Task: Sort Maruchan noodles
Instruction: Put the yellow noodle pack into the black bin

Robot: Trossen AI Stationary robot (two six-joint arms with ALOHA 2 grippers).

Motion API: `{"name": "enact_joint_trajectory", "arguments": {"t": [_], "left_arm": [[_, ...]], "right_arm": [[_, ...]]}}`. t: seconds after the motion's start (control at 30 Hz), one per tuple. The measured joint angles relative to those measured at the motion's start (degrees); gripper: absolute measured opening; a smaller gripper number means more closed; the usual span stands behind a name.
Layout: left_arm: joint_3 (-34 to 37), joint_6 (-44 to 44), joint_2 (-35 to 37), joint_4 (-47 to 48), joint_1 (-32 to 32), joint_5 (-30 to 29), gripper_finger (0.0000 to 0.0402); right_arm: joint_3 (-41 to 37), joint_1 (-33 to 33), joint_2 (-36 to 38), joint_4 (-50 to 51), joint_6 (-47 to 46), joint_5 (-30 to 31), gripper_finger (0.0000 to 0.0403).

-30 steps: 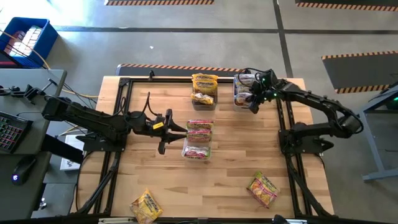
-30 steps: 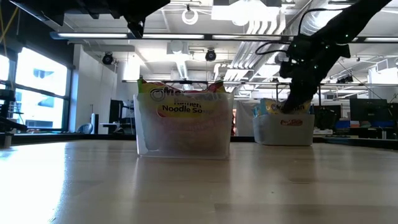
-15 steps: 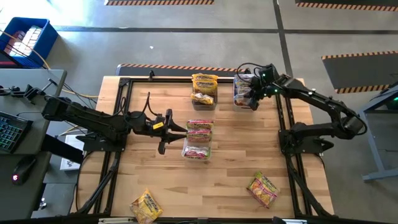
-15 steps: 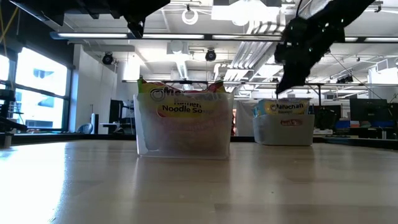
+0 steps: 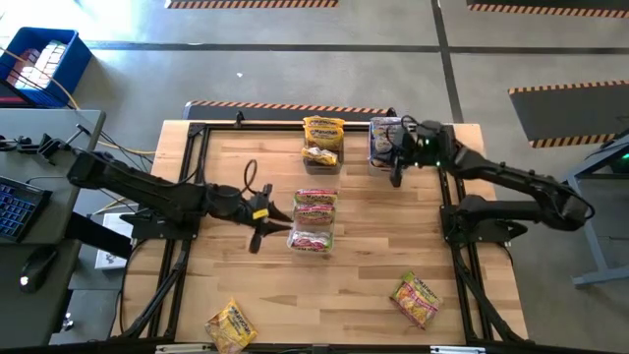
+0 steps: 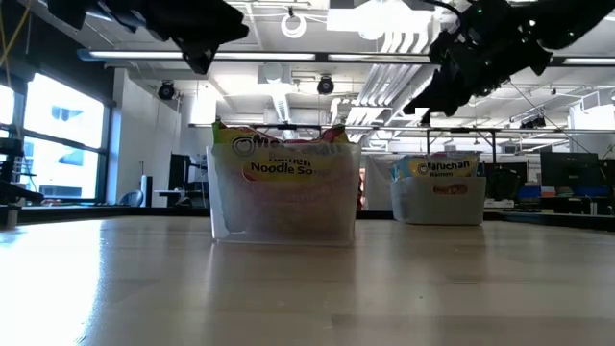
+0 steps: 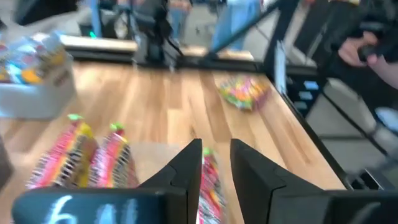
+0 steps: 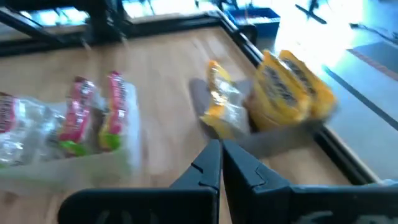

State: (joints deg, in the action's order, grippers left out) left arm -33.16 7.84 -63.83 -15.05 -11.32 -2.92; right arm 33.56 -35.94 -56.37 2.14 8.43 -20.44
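Three clear bins hold Maruchan noodles. The middle bin (image 5: 313,239) has red-and-green packets (image 5: 315,205), a far bin (image 5: 322,157) has yellow packets (image 5: 323,130), and the far-right bin (image 5: 379,157) has silvery ones (image 5: 383,131). A yellow packet (image 5: 231,325) and a red-and-green packet (image 5: 415,299) lie flat near the table's front edge. My left gripper (image 7: 216,163) hangs just left of the middle bin, its fingers slightly apart with nothing between them. My right gripper (image 8: 221,152) is shut and empty in the air beside the far-right bin.
A black frame rail (image 5: 197,177) runs around the tabletop. Bare wood (image 5: 383,246) lies between the middle bin and the right arm's base. In the left wrist view a person's hand (image 7: 360,50) shows beyond the table.
My right gripper has risen out of the far-right bin, shifted slightly left and tipped up closer to level, staying shut and empty. My left gripper has tipped its fingers downward beside the middle bin.
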Motion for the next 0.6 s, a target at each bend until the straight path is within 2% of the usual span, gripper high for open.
{"name": "enact_joint_trajectory", "arguments": {"t": [0.13, 0.27, 0.37, 0.47, 0.6], "left_arm": [[-3.02, 0.04, 0.0, 7.56, -3.61, -0.77, 0.0062], [-5.54, 2.39, 0.0, 14.8, -8.37, -2.43, 0.0047], [-7.41, 8.33, -0.18, 21.35, -12.28, -3.97, 0.0039], [-9.36, 14.57, -0.92, 27.32, -17.19, -9.51, 0.0038], [-11.88, 22.13, -3.78, 33.41, -23.15, -12.29, 0.0054]], "right_arm": [[-4.98, 5.22, 0.57, -10.68, -3.97, 0.04, 0.0], [-6.87, 11.59, 0.53, -16.29, -4.89, 0.94, 0.0], [-7.0, 16.13, 0.56, -17.52, -3.52, 3.22, 0.0], [-7.02, 20.03, 0.56, -17.48, -2.28, 7.76, 0.0], [-7.02, 23.87, 0.56, -17.38, -2.06, 11.26, 0.0]]}}
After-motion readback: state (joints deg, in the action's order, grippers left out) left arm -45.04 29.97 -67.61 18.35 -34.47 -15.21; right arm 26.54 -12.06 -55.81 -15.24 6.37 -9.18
